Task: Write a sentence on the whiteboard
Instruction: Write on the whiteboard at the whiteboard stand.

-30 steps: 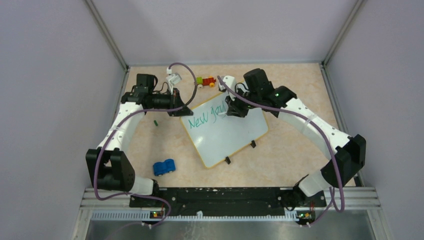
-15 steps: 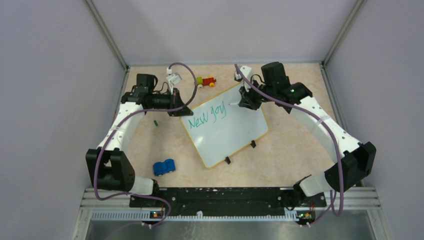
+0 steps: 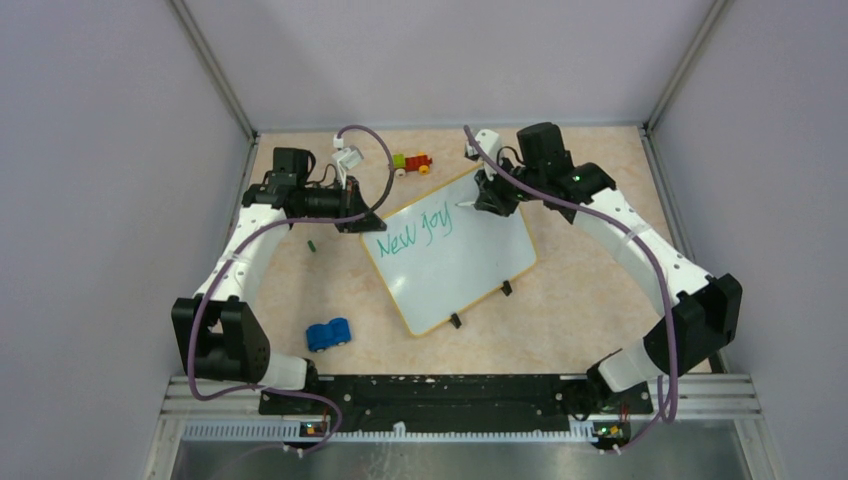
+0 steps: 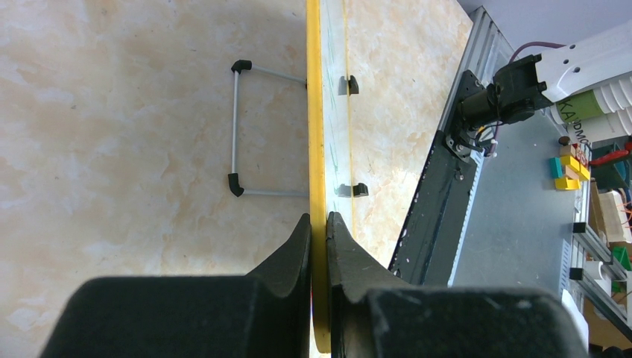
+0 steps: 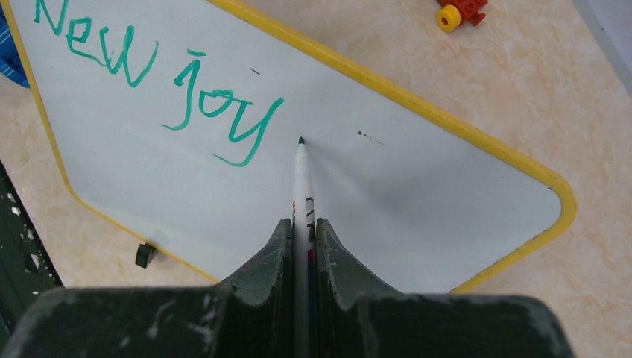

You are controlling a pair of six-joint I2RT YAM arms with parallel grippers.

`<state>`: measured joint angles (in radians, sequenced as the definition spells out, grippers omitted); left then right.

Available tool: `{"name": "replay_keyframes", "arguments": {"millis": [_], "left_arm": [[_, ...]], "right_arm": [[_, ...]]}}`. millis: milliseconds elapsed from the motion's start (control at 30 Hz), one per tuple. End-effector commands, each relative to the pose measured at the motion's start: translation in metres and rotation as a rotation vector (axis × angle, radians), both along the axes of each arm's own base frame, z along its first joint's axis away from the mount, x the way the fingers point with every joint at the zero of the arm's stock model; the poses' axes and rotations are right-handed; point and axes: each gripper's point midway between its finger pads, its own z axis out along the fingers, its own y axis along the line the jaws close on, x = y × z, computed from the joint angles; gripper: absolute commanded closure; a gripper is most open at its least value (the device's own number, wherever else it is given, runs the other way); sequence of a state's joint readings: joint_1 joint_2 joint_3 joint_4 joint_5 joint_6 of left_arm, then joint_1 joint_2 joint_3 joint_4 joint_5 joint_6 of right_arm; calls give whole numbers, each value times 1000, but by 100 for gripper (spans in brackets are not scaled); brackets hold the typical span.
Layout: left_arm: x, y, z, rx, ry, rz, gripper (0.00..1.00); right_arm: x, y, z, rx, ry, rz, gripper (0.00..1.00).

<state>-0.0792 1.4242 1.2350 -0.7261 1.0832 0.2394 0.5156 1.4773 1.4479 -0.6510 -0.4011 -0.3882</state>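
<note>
The whiteboard [image 3: 455,270] lies tilted mid-table, white with a yellow rim [image 5: 447,123]. Green words "New joy" [image 3: 415,232] [image 5: 160,82] run along its upper left. My left gripper [image 3: 357,218] [image 4: 319,220] is shut on the board's yellow edge [image 4: 316,134] at its left corner. My right gripper [image 3: 487,197] [image 5: 303,224] is shut on a white marker [image 5: 302,183]. The marker's green tip [image 5: 301,140] sits at the board just right of the "y".
A red, yellow and green toy [image 3: 412,162] [image 5: 460,10] lies behind the board. A blue toy car [image 3: 328,333] sits front left. A small green cap [image 3: 312,244] lies left of the board. Black clips [image 3: 506,288] stand on the board's near edge.
The right arm swung right off the word "joy", uncovering it, then came back a little left with the marker tip beside the "y". The left gripper held still.
</note>
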Motion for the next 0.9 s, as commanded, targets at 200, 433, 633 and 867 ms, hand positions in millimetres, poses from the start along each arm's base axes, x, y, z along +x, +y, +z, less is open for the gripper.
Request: {"name": "replay_keyframes", "arguments": {"millis": [200,433,633,867], "left_arm": [[-1,-5,1,14,-54,-40,100],[-1,-5,1,16,-54,-39,100],[-1,-5,1,16,-52,-39,100],[-1,-5,0,17,-49,-39,100]], "right_arm": [[14,12,23,51,-55,5,100],[9,17,16,35,-45,27,100],[-1,20,2,16,-18,53,100],[-9,15,-8,-4,-4,57,100]]}}
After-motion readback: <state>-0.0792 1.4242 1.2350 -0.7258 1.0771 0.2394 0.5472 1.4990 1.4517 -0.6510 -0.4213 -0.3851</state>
